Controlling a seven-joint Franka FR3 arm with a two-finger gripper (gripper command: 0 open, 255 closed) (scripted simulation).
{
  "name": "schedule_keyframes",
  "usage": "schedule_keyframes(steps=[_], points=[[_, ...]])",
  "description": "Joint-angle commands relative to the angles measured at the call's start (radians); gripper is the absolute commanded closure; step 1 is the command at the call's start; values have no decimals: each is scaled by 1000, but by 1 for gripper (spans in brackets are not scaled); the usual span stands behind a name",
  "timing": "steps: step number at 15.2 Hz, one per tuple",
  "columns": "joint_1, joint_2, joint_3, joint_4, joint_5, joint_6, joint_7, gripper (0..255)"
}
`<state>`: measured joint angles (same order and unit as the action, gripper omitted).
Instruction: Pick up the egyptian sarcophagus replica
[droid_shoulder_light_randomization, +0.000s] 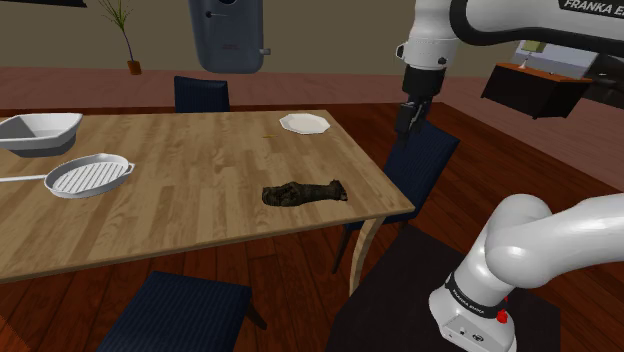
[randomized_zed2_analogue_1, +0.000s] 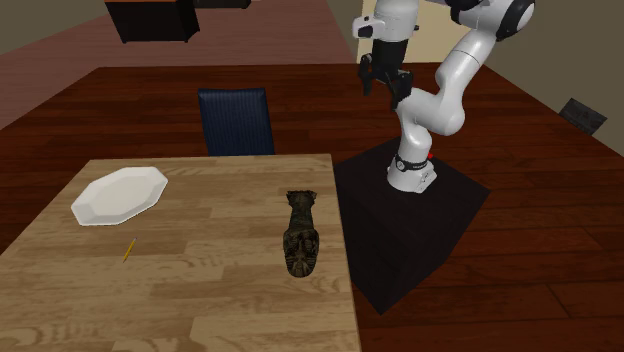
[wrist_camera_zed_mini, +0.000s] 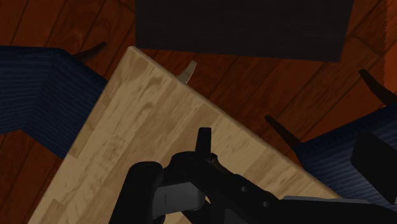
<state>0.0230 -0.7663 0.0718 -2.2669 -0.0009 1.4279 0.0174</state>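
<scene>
Cannot identify thin yellow sliver (randomized_zed2_analogue_1: 128, 250) on worktop (randomized_zed2_analogue_1: 200, 300): too small. See only part of white dish (droid_shoulder_light_randomization: 40, 132), cropped at shoulder view's left edge. Cannot name grey-blue object (droid_shoulder_light_randomization: 227, 35), cropped at top. Lose blue chair (droid_shoulder_light_randomization: 201, 92) below backrest, behind worktop.

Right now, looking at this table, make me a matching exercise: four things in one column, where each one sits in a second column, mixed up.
Things:
1. dark sarcophagus figure
2. white plate
3. ridged pan
4. gripper

Places:
A. up in the air, touching nothing
B. lying flat near the edge of the table closest to the stand
C. beside the deep white dish
D. near the table's far edge in the shoulder view

Pairs: 1-B, 2-D, 3-C, 4-A
</scene>
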Motion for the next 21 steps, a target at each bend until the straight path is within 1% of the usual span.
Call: schedule_keyframes(steps=[1,6,11,17,21], points=[[0,0,0,0,0,0,0,0],[33,14,-79,-141,-46,205,-185,0],[64,85,-162,-237,-81,422,-366,0],[114,242,-262,-289,-92,685,-590,0],[161,383,-328,-283,-62,852,-756,0]])
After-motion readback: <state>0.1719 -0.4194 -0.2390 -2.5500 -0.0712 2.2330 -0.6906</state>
